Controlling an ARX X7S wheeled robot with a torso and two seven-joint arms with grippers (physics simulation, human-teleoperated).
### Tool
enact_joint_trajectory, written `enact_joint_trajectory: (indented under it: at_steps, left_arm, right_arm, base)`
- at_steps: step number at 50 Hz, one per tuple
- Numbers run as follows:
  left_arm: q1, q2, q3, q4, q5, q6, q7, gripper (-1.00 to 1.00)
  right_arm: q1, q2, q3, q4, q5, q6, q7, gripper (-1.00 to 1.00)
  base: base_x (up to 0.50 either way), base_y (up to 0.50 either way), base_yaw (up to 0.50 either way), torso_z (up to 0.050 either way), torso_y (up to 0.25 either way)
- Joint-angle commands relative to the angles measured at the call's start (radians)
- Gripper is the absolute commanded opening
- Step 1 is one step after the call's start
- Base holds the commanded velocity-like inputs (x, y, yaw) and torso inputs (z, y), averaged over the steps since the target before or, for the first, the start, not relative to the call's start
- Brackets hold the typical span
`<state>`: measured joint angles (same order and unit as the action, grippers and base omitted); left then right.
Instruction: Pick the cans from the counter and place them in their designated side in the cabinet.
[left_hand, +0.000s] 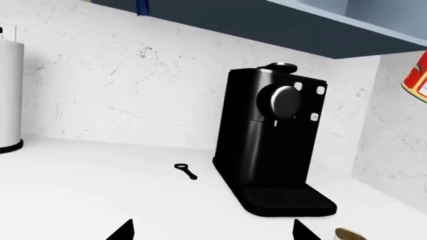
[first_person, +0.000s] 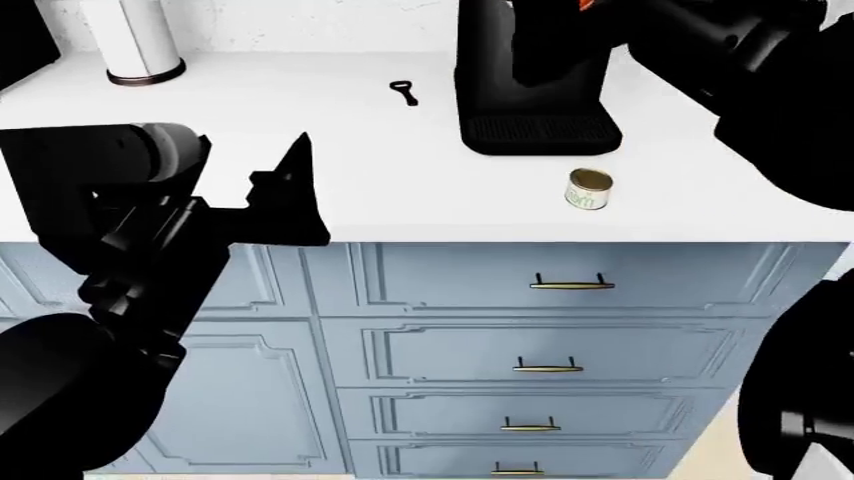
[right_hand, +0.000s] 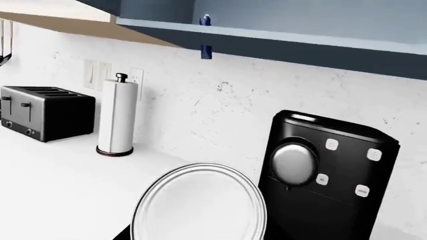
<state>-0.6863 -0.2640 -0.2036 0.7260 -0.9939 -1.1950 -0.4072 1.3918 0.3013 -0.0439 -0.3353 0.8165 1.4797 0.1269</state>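
Standing on the white worktop (first_person: 334, 140), a black coffee machine (first_person: 534, 90) sits against the marbled wall, its drip tray facing the front edge. The cream-label can with the gold lid (first_person: 589, 189) stands upright just in front of the machine's drip tray, near the worktop's front edge, and is touched by neither arm. In the left wrist view only its gold rim (left_hand: 348, 234) shows at the frame edge.

The red-label can (left_hand: 416, 77) is raised off the worktop, level with the top of the coffee machine, to that machine's right. In the right wrist view its grey lid (right_hand: 199, 205) fills the foreground directly before the camera, consistent with the right arm's fingers being clamped on it; the fingers themselves are hidden behind the can.

The left gripper (first_person: 287, 190) hovers over the front edge of the worktop, left of the machine. Its fingers (left_hand: 121, 231) are spread apart with nothing between them.

A small black bottle opener (first_person: 404, 93) lies left of the coffee machine. A paper towel roll (first_person: 131, 40) stands upright at the wall further left, with a toaster (right_hand: 43, 112) beyond it. Blue drawer fronts with brass handles (first_person: 571, 284) sit below the worktop. The blue cabinet underside (right_hand: 280, 42) runs overhead.
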Motion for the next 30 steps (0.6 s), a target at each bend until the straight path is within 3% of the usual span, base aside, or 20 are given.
enact_joint_trajectory:
  at_steps: [1, 5, 9, 16, 19, 22, 25, 30]
  left_arm:
    - [-0.010, -0.002, -0.011, 0.003, -0.024, -0.001, -0.015, 1.00]
    - [-0.026, -0.003, -0.022, 0.005, -0.051, -0.010, -0.022, 1.00]
    - [-0.078, -0.003, -0.042, -0.013, -0.109, -0.036, -0.036, 1.00]
    - [-0.274, 0.024, -0.128, -0.118, -0.453, -0.131, -0.191, 1.00]
    - [-0.363, 0.020, -0.119, -0.177, -0.581, -0.138, -0.279, 1.00]
    - [-0.433, 0.016, -0.083, -0.221, -0.624, -0.145, -0.337, 1.00]
    - [-0.462, 0.016, -0.064, -0.243, -0.621, -0.146, -0.336, 1.00]
    - [-0.480, 0.010, -0.048, -0.261, -0.624, -0.145, -0.326, 1.00]
  right_arm:
    - [0.137, 0.016, -0.017, 0.087, -0.010, -0.022, -0.026, -1.00]
    - [0.326, -0.008, 0.005, 0.261, -0.004, 0.034, -0.038, -1.00]
    - [0.550, -0.005, -0.095, 0.508, -0.044, 0.042, -0.093, -1.00]
    - [0.961, -0.050, -0.334, 1.105, -0.220, -0.145, -0.318, -1.00]
    - [0.964, -0.153, -0.146, 1.119, -0.670, -0.081, -0.614, -1.00]
    - [0.964, -0.218, -0.042, 1.152, -1.114, -0.087, -0.855, -1.00]
    - [0.964, -0.228, -0.015, 1.183, -1.218, -0.094, -0.906, -1.00]
    - [0.964, -0.218, -0.005, 1.204, -1.220, -0.121, -0.819, -1.00]
  base:
    - [0.00, 0.00, 0.00, 0.000, 0.000]
    - [0.00, 0.00, 0.00, 0.000, 0.004]
    - [0.00, 0.00, 0.00, 0.000, 0.000]
    - [0.00, 0.00, 0.00, 0.000, 0.000]
    - [0.00, 0.00, 0.00, 0.000, 0.000]
    - [0.00, 0.00, 0.00, 0.000, 0.000]
    - [0.00, 0.00, 0.00, 0.000, 0.000]
    - [0.00, 0.00, 0.00, 0.000, 0.000]
